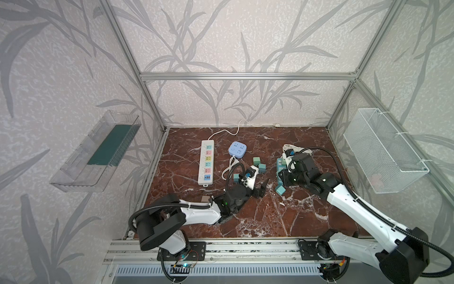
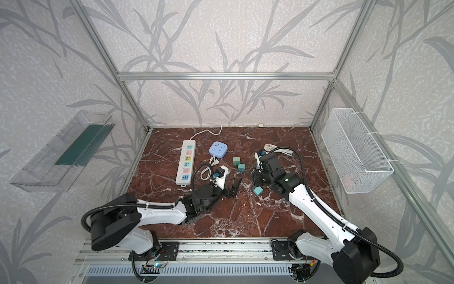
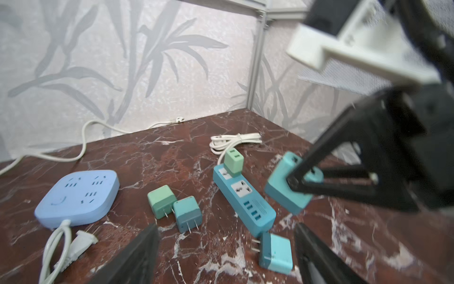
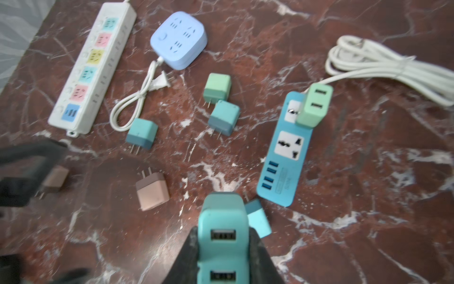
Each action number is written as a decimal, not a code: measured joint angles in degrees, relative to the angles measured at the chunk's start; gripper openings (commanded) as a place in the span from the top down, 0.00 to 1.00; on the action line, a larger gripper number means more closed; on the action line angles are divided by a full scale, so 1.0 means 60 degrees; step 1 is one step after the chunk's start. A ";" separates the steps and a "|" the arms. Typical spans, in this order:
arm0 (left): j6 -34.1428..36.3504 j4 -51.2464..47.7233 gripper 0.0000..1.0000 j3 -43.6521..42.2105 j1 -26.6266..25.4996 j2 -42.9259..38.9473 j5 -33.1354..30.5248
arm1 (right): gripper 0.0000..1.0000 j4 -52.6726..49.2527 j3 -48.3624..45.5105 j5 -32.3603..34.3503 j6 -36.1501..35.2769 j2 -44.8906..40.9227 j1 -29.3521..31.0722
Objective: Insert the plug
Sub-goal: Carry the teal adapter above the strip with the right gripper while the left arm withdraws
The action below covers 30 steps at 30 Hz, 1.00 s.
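Observation:
My right gripper (image 4: 223,243) is shut on a teal two-port plug (image 4: 222,216), held above the marble beside the near end of the blue power strip (image 4: 282,172). In the left wrist view that plug (image 3: 282,189) hangs tilted between the black fingers next to the strip (image 3: 245,199). A light green plug (image 4: 315,105) sits in the strip's far socket, and the socket beside it (image 4: 291,145) is empty. My left gripper (image 3: 226,255) is open and well above the table, holding nothing. A loose teal plug (image 3: 276,253) appears near one of its fingers in its wrist view.
A white power strip (image 4: 91,68) and a light blue square socket (image 4: 179,39) lie at the far left. Loose green and teal plugs (image 4: 224,118) and a pink plug (image 4: 152,190) are scattered mid-table. A coiled white cable (image 4: 383,66) lies behind the blue strip.

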 measured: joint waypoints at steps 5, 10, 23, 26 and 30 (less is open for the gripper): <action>-0.2849 -0.3406 0.22 0.2535 0.2138 -0.0634 0.0729 | 1.00 0.0590 0.0087 0.0896 -0.0138 0.0783 -0.0397; -0.2991 -0.4911 0.21 0.3173 0.2543 -0.0871 0.1526 | 1.00 0.0852 0.0557 0.1075 -0.0197 0.1956 -0.0991; -0.3238 -0.7191 0.22 0.3508 0.3034 -0.0310 0.4164 | 1.00 0.1195 0.0696 0.0678 0.0036 0.3359 -0.1617; -0.3373 -0.7384 0.22 0.3555 0.3056 -0.0310 0.4404 | 1.00 0.1213 0.0696 0.0685 0.0098 0.3410 -0.1617; -0.3442 -0.7410 0.22 0.3555 0.3100 -0.0310 0.4550 | 1.00 0.1242 0.0699 0.0714 0.0131 0.3519 -0.1636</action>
